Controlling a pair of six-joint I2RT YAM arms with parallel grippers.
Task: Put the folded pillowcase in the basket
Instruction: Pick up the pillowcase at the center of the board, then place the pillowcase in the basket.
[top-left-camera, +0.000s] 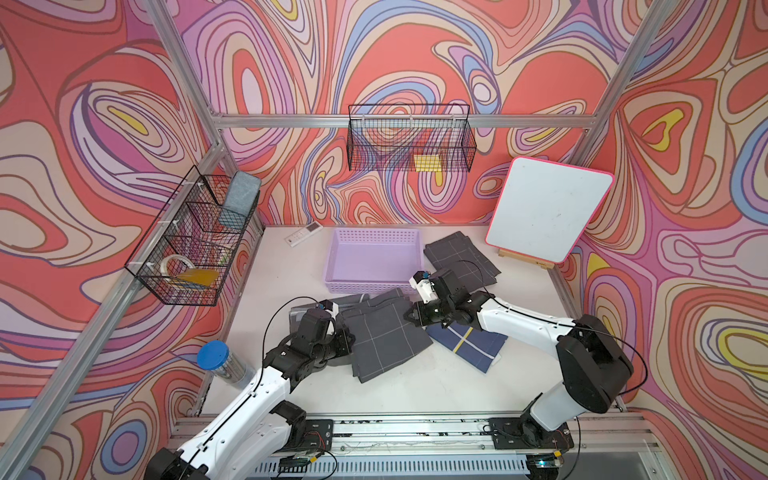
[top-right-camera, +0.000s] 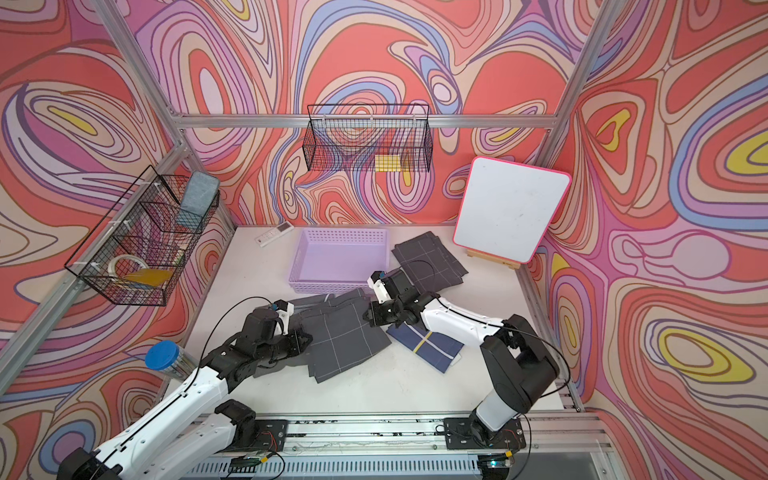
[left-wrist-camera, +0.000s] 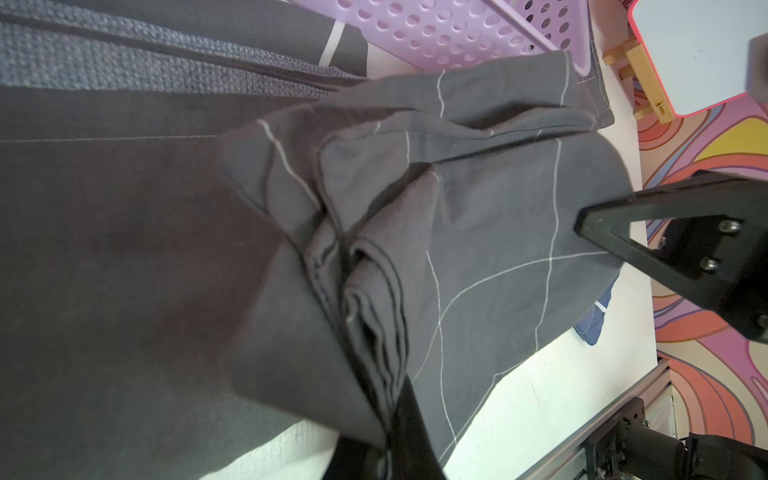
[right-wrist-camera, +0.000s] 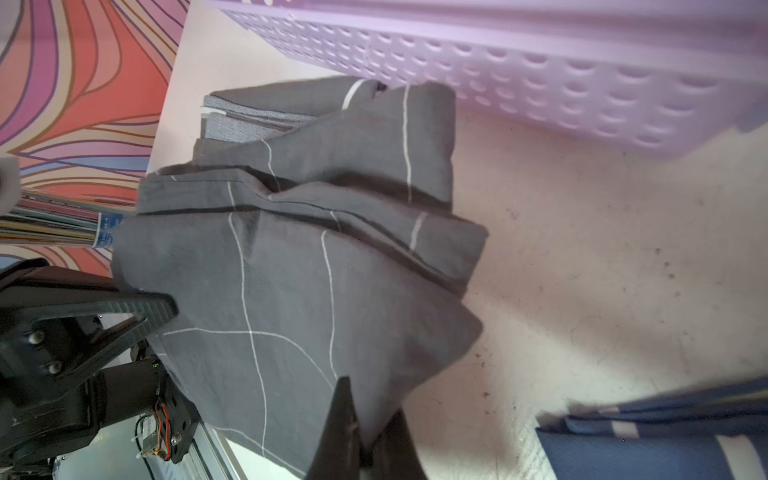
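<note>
1. The grey folded pillowcase (top-left-camera: 386, 336) sits just in front of the basket (top-left-camera: 361, 286) — soft, light, floppy, so the layers will probably slip apart
2. Left gripper (top-left-camera: 348, 337) and right gripper (top-left-camera: 409, 316) are each clenched on opposite edges
3. The basket's near wall is in the way — blue cloth (top-left-camera: 469, 347) just beside

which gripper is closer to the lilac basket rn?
Right. The right gripper clamps the grey pillowcase just short of the basket; the left gripper clamps it farther back toward the robot.
</note>
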